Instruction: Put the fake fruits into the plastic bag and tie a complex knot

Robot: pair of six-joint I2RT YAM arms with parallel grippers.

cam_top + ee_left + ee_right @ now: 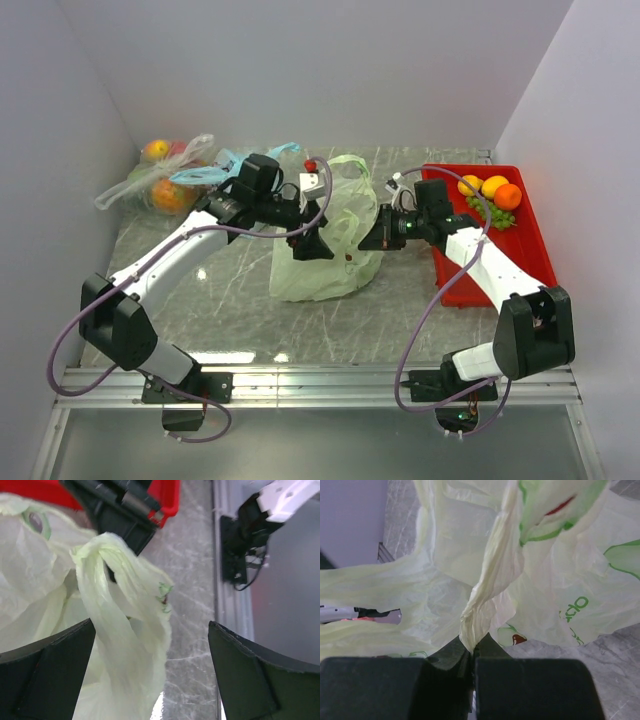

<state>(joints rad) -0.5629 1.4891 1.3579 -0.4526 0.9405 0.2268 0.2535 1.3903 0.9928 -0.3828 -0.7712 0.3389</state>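
Fruits [495, 186] lie right of the plastic bag [320, 275]; opening it seems the step. Right gripper [471, 647] pinches its handle [490, 580], left gripper [151, 630] gapes beside; next, spread it wide.

Grey marble tabletop [230, 300] (veined) between 3 white walls [300, 60].

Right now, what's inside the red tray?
At the far end of the red tray: two yellow-orange fruits, an orange ball, green grapes. The right arm covers its left part, so that stretch can't be checked.
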